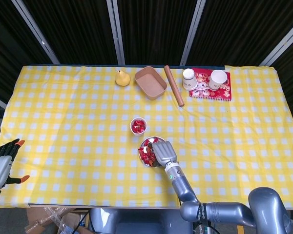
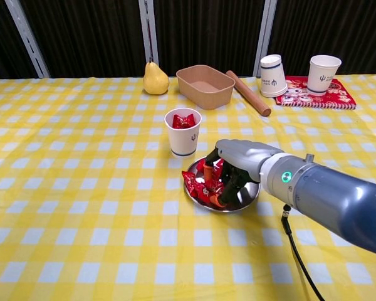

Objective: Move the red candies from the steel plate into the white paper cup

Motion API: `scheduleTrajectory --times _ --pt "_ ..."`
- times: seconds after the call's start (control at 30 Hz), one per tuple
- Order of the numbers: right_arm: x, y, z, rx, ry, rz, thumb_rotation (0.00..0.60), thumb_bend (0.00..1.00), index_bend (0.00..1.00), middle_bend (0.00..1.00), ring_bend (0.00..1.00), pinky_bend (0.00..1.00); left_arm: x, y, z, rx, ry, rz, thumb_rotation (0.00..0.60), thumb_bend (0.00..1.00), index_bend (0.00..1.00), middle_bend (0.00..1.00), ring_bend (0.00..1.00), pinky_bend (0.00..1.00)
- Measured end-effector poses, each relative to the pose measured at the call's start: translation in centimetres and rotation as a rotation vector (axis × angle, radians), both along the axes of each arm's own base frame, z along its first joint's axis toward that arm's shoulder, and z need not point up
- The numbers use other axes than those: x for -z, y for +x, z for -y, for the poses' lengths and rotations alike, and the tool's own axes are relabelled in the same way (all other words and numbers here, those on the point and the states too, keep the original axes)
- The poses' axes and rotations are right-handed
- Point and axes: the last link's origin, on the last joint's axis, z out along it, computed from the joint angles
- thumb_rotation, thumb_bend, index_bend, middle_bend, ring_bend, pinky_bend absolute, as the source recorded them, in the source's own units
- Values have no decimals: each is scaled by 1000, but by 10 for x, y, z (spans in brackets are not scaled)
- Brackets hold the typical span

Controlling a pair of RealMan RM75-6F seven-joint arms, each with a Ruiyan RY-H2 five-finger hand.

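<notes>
Left hand [image 1: 5, 158]: over the table's left edge in the head view, fingers spread, holding nothing. Not seen in the chest view.

Table [image 2: 62, 207]: yellow-and-white check cloth.

Back row, left to right: pear [image 2: 155, 79], upright; brown tray [image 2: 205, 86]; wooden rod [image 2: 247, 93] lying just right of the tray, angled toward the front; red mat [image 2: 316, 93] with one cup upside down [image 2: 272, 75] at its left edge and another cup upright [image 2: 324, 74] on it.

Centre: paper cup [image 2: 183, 132], upright, white with a blue band, red candies visible inside. It stands just behind the plate, near its left rim.

Plate [image 2: 247, 202]: steel, shallow, in front of the paper cup. Candies [image 2: 193, 183] in red wrappers lie on it, some at the left rim.

Right hand [image 2: 233, 168]: palm down over the plate, fingers curled down among the candies, orange fingertips touching wrappers. Cannot tell whether a candy is actually gripped. Its silver forearm runs off to the lower right, green light on the wrist.
</notes>
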Motion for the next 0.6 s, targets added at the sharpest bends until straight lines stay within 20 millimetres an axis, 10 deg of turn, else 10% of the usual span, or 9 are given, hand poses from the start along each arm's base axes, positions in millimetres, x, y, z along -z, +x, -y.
scheduleTrajectory --times 0.6 --pt "-10 8 3 -13 -24 26 600 475 570 866 911 850 0 0 0 3 2 0 600 47 0 0 0 0"
